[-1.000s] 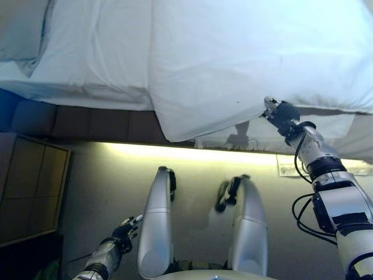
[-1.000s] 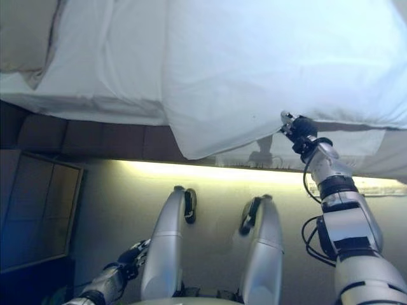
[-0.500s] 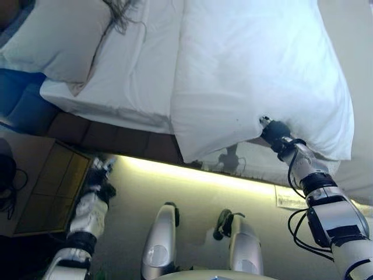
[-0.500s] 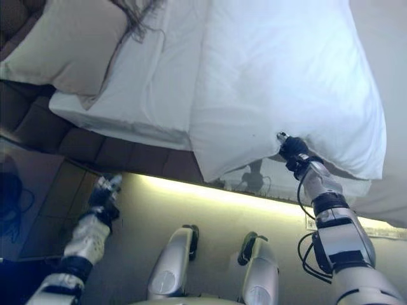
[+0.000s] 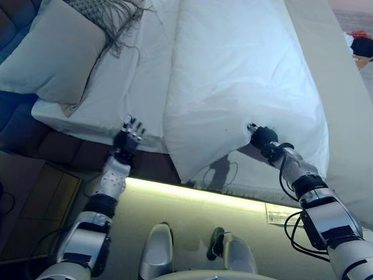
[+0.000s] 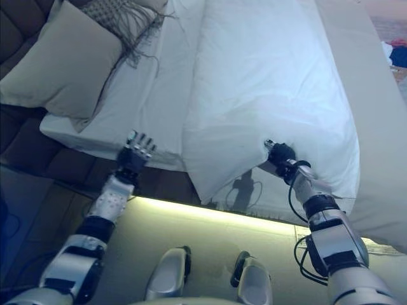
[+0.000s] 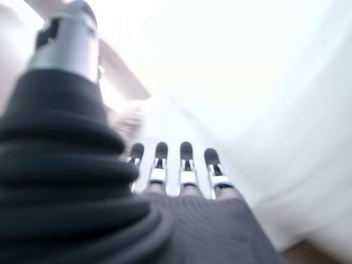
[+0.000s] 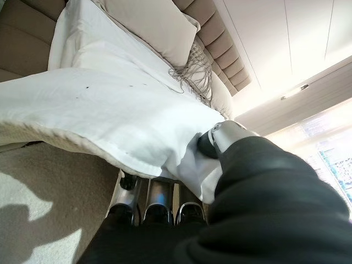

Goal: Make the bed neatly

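Note:
A white duvet (image 5: 245, 76) lies over the bed, its near edge hanging over the side, with one corner drooping in a point (image 5: 186, 169). My right hand (image 5: 260, 137) is shut on the duvet's near edge (image 8: 159, 154), thumb on top and fingers underneath, and lifts it a little off the mattress. My left hand (image 5: 128, 135) is open, fingers straight, raised at the bed's side edge by the white sheet (image 5: 137, 81), left of the duvet's corner. It holds nothing in the left wrist view (image 7: 181, 170).
A grey-green pillow (image 5: 55, 55) lies at the head of the bed on the left, with a fringed grey throw (image 5: 111, 14) beyond it. A dark padded bed base (image 5: 41, 146) runs below the mattress. A lit strip (image 5: 198, 192) glows along the floor under the bed.
The view has tilted up over the bed. My left arm has risen from low by the floor to the mattress edge. My right hand keeps its hold on the duvet edge.

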Available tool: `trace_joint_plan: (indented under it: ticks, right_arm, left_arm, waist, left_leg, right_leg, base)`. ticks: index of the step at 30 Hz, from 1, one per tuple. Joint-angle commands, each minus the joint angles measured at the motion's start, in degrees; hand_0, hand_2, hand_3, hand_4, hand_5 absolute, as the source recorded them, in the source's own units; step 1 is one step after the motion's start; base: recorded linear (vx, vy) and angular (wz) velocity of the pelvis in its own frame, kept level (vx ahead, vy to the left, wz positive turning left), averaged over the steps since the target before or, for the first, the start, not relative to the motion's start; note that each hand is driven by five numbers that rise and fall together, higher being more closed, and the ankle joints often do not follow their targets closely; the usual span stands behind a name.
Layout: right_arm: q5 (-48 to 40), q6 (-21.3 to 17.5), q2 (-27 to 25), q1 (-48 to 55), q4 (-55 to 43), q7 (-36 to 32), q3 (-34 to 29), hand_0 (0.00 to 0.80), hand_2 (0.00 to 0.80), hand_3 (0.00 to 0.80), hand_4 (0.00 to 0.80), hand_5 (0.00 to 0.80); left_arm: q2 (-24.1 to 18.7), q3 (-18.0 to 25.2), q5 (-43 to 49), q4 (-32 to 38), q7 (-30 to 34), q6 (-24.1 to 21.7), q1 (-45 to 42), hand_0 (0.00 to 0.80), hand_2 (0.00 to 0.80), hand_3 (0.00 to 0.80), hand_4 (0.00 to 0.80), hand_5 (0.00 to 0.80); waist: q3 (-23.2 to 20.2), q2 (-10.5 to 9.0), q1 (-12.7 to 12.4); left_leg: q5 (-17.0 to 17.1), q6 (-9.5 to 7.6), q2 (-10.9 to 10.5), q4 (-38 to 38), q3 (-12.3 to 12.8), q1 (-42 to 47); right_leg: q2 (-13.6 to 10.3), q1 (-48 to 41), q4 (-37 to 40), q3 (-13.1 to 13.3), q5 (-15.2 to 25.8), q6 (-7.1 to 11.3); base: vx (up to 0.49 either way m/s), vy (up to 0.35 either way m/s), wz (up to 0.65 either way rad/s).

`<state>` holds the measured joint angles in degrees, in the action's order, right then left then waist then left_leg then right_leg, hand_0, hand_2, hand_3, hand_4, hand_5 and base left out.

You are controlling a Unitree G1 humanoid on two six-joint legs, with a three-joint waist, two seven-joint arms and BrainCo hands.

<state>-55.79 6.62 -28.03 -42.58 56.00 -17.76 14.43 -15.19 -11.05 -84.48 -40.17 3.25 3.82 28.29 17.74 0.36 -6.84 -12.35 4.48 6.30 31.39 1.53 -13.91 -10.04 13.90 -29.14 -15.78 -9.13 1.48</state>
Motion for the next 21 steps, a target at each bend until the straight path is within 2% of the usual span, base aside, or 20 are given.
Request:
trace_joint_plan:
  ticks: [1,3,5,7,9,13,19,21]
  right_arm:
    - [-6.3,-4.2,2.5,-9.8,-4.3,-1.3,0.9,0.800,0.800,0.800,0.800,0.800]
    - [-10.2,-5.7,2.6,-10.9,-6.6,-1.0,2.0,0.800,0.800,0.800,0.800,0.800]
    - [-12.5,-7.2,2.8,-11.3,-9.2,-0.9,2.8,0.800,0.800,0.800,0.800,0.800]
    - [-13.0,-8.3,3.5,-12.4,-9.8,-1.7,3.2,0.800,0.800,0.800,0.800,0.800]
    - [-14.5,-9.0,3.9,-13.3,-11.2,-1.4,4.2,0.800,0.800,0.800,0.800,0.800]
    - [-17.4,-9.7,4.8,-13.8,-15.4,-1.1,5.3,0.800,0.800,0.800,0.800,0.800]
    - [-17.5,-10.2,6.8,-14.5,-21.1,-1.4,7.1,0.800,0.800,0.800,0.800,0.800]
    - [-17.6,-10.4,7.6,-14.2,-24.2,-0.8,7.9,0.800,0.800,0.800,0.800,0.800]
  left_arm:
    - [3.9,-4.8,-7.3,-1.0,3.4,7.9,-1.1,0.000,0.000,0.000,0.000,0.000]
    - [5.7,-7.3,-11.6,-2.7,4.5,12.5,-2.2,0.000,0.000,0.000,0.000,0.000]
    - [7.5,-8.4,-19.8,-3.7,5.4,17.0,-3.3,0.000,0.000,0.000,0.000,0.000]
    - [9.2,-8.9,-26.9,-4.9,2.9,19.2,-3.9,0.000,0.000,0.000,0.000,0.000]
    - [11.1,-8.7,-28.5,-6.5,2.4,20.9,-4.5,0.000,0.000,0.000,0.000,0.000]
    - [14.4,-9.2,-28.5,-8.9,4.1,21.6,-5.5,0.000,0.000,0.000,0.000,0.000]
    - [17.3,-10.5,-28.5,-9.6,6.8,18.1,-4.1,0.000,0.000,0.000,0.000,0.000]
    - [18.2,-10.8,-28.5,-9.6,9.8,17.3,-3.0,0.000,0.000,0.000,0.000,0.000]
  waist:
    - [-1.6,-1.80,1.3]
    - [-0.7,-2.34,1.5]
    - [0.1,-2.82,1.7]
    - [0.7,-3.43,1.8]
    - [1.1,-4.17,1.7]
    - [1.5,-5.46,1.8]
    - [2.4,-7.01,2.2]
    - [2.6,-7.61,2.7]
  left_leg:
    - [5.4,-1.00,-0.1,-2.2,0.5,-5.6]
    - [5.5,-1.12,0.4,-2.0,0.7,-6.5]
    - [5.3,-1.27,0.7,-1.6,1.0,-7.5]
    - [4.9,-1.29,1.0,-0.8,1.2,-8.6]
    - [4.7,-1.28,1.4,-0.5,1.3,-9.3]
    - [4.6,-1.03,2.0,-0.9,1.5,-9.8]
    - [4.6,-0.56,2.5,-0.9,1.6,-10.8]
    - [4.5,-0.38,2.9,-0.7,1.8,-11.4]
  right_leg:
    - [-1.1,0.8,0.6,1.5,0.9,0.37]
    - [-0.9,1.9,0.3,1.7,1.0,0.35]
    - [-0.8,2.9,-0.1,1.6,1.1,0.27]
    - [-0.7,3.9,-0.5,1.7,1.1,0.33]
    - [-0.6,4.5,-0.6,1.6,1.2,0.40]
    - [-0.3,4.6,0.8,1.4,1.7,0.60]
    - [0.3,5.1,2.1,1.5,2.2,0.78]
    - [0.6,5.6,2.2,1.7,2.2,0.79]
  base:
    - [-0.112,-0.093,-0.03]
    - [-0.126,-0.084,-0.05]
    - [-0.123,-0.083,-0.11]
    - [-0.105,-0.094,-0.10]
    - [-0.071,-0.105,-0.05]
    - [-0.047,-0.104,-0.02]
    - [-0.033,-0.087,-0.05]
    - [-0.020,-0.064,-0.02]
